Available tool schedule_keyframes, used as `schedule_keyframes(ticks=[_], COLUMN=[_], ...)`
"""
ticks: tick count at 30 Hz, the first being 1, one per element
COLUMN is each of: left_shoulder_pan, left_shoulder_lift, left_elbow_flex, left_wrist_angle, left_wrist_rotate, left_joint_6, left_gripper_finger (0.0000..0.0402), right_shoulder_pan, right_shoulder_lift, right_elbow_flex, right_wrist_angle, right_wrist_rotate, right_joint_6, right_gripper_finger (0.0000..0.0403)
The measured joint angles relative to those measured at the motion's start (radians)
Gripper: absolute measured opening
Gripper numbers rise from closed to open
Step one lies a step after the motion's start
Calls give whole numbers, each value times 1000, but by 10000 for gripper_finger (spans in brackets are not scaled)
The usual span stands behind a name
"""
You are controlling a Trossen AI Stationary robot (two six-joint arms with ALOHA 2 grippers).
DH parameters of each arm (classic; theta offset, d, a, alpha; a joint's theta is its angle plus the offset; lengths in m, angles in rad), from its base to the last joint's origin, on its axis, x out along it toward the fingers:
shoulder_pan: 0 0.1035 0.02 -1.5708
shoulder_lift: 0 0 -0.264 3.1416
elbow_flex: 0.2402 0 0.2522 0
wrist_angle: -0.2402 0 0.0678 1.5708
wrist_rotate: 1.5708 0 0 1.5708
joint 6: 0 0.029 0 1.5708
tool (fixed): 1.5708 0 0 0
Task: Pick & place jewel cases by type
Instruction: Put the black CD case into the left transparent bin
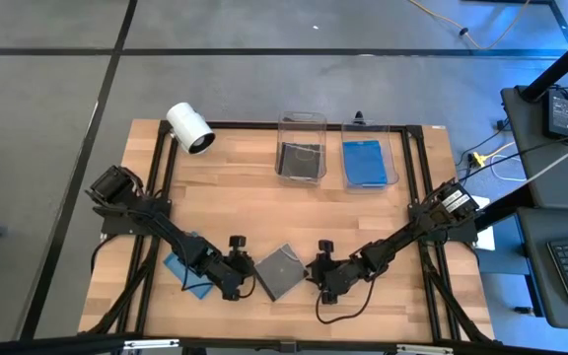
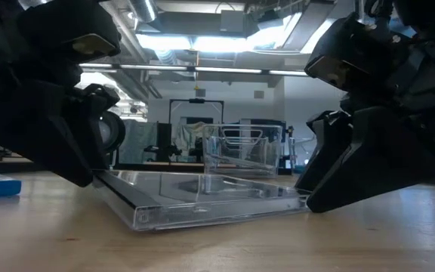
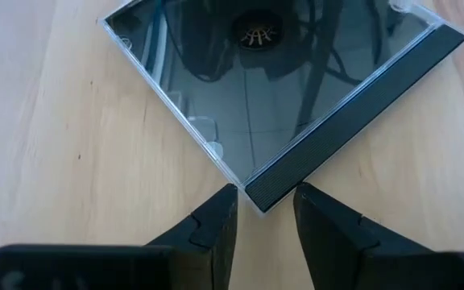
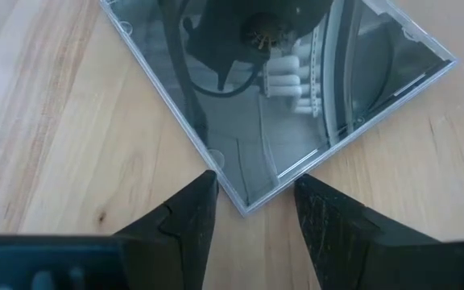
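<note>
- Dark grey jewel case (image 1: 280,272) tilted, its left corner raised, turned diamond-wise, close to the middle of the tabletop's (image 1: 264,207) front edge, between the two grippers.
- Left gripper (image 3: 266,211) down at the case's left corner, fingers partly spread on either side of the dark spine corner; no clamping visible, but that corner lifted off the wood.
- Right gripper (image 4: 252,201) likewise low at the opposite, clear corner, fingers parted and straddling the tip; touching or just beside, cannot tell which.
- Low view: case tilted, left end off the wood, both grippers pressed in near its ends.
- Blue jewel case (image 1: 183,274) near the front left corner, partly under the left arm.
- Two clear bins along the back edge: dark case in the left bin (image 1: 301,148), blue case in the right bin (image 1: 370,160).
- Best handled, by judgement, by squaring the case between both grippers, then letting one take an edge rather than a corner tip, since a corner pinch could let it swivel.
- Slip risk on the thin smooth plastic: firm closing before any raising, then carrying to the bin with the dark case.
- White camera (image 1: 189,128) at the back left corner, well apart.
</note>
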Motion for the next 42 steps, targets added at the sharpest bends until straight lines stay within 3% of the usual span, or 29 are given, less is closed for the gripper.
schedule_keyframes(ticks=[14,22,33,42], left_shoulder_pan=[-46,-57,-58,-58], left_shoulder_lift=[-25,-68,-67,-64], left_elbow_flex=[2,8,9,9], left_wrist_angle=[69,105,152,147], left_wrist_rotate=[-48,-129,-166,-172], left_joint_6=[5,84,315,318], left_gripper_finger=[114,115,115,116], right_shoulder_pan=[0,0,0,0], right_shoulder_lift=[-2,-2,-3,-3], right_elbow_flex=[0,0,-1,-1], right_wrist_angle=[-1,-1,5,7], right_wrist_rotate=[-14,-14,6,7], right_joint_6=[-24,-33,-73,-73], right_gripper_finger=[172,173,173,173])
